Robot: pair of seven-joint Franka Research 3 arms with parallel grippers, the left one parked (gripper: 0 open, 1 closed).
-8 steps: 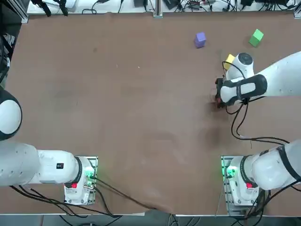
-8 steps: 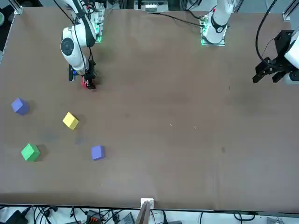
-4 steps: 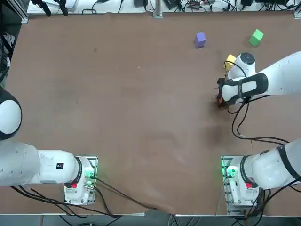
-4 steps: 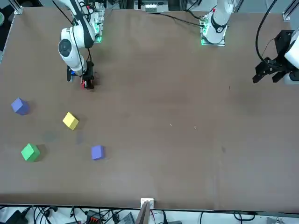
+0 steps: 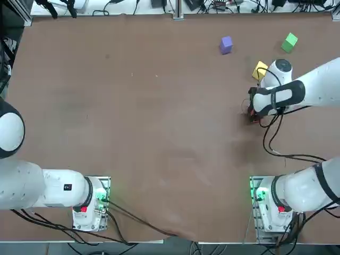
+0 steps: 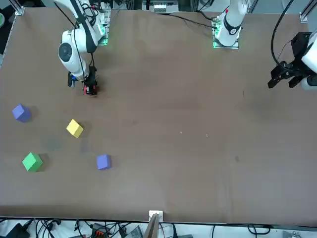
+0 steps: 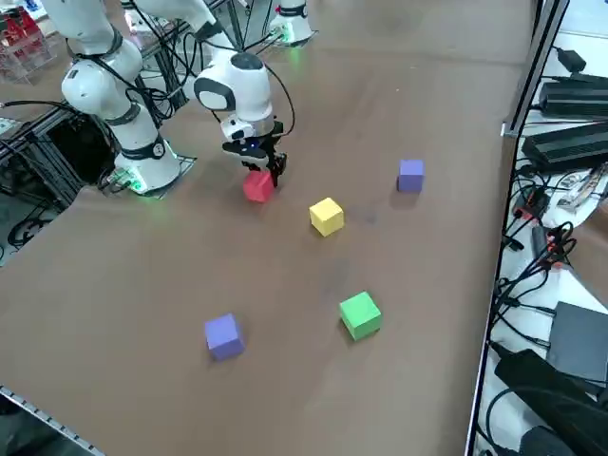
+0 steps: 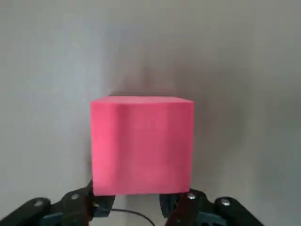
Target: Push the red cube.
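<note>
The red cube [image 7: 256, 186] rests on the brown table [image 5: 159, 133], right of centre and nearer the far side. In the top view only a sliver of the red cube [image 5: 251, 118] shows under the wrist. My right gripper [image 7: 258, 169] points down at it, partly open, with its tips low against the cube's side. In the wrist view the red cube [image 8: 142, 146] fills the middle, just beyond the dark fingertips [image 8: 101, 203] of the right gripper [image 8: 136, 205]. From the front, the red cube [image 6: 89, 89] peeks out below the right gripper [image 6: 89, 84].
A yellow cube [image 5: 260, 69] lies just beyond the gripper, close to the wrist. Farther back are a purple cube [image 5: 226, 44] and a green cube [image 5: 289, 42]. Another purple cube [image 7: 223, 335] sits out toward the table's right edge.
The gripper has slid a little toward the robot's right along the table, and the red cube has shifted with it. The fingers closed slightly.
</note>
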